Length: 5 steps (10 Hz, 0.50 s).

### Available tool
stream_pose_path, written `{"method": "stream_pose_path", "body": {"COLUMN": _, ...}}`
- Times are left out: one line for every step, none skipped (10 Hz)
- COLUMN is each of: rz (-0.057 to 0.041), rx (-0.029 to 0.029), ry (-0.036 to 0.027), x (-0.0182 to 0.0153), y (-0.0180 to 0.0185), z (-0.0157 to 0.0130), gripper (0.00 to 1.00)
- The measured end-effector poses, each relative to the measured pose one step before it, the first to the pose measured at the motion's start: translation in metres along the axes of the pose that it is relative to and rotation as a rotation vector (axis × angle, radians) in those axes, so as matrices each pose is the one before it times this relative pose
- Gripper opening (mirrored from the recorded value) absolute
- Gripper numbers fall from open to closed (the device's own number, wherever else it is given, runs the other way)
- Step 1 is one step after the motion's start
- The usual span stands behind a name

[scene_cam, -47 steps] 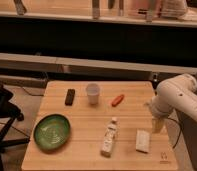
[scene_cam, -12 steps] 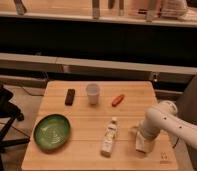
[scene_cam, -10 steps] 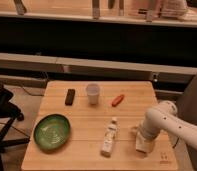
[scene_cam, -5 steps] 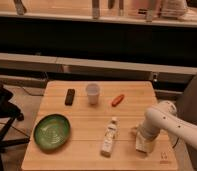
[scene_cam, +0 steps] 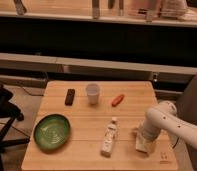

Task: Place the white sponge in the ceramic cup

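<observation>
The step in hand looks like the pick-up: the claw (scene_cam: 141, 136) is down at the small, flat, off-white rectangular sponge (scene_cam: 146, 147), which lies on the light wooden table (scene_cam: 82, 115) near its front right corner, not yet lifted as far as can be judged. Whether the claw is spread around the sponge or already pinching it cannot be told, since the wrist hides it. The white arm (scene_cam: 168, 120) enters from the right edge, bends at a rounded joint and points steeply down, so the claw sits right over the sponge's upper end. The small plain white ceramic cup (scene_cam: 93, 93) stands upright well apart, toward the back of the table and left of centre. The next move probably calls for a firm hold on the soft block, a straight lift, then a carry back and to the left over the white labelled bottle (scene_cam: 110, 136) lying just beside the sponge, ending above the cup's narrow mouth.
</observation>
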Motion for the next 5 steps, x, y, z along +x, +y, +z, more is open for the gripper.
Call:
{"method": "stream_pose_path", "body": {"rz": -0.00255, "rx": -0.00058, "ry": 0.00055, "x": -0.00059, "y": -0.00094, "z": 0.00008, "gripper": 0.78}}
{"method": "stream_pose_path", "body": {"rz": -0.00207, "rx": -0.00101, "ry": -0.00105, "x": -0.00075, "y": -0.00058, "z": 0.00101, "gripper": 0.70}}
{"method": "stream_pose_path", "body": {"rz": 0.00007, "rx": -0.00106, "ry": 0.00087, "x": 0.00041, "y": 0.00022, "z": 0.00008, "gripper": 0.60}}
{"method": "stream_pose_path", "body": {"rz": -0.00034, "rx": -0.00174, "ry": 0.00017, "x": 0.00021, "y": 0.00036, "z": 0.00005, "gripper": 0.50}}
{"method": "stream_pose_path", "body": {"rz": -0.00128, "rx": -0.00302, "ry": 0.00052, "x": 0.00056, "y": 0.00066, "z": 0.00015, "gripper": 0.39}}
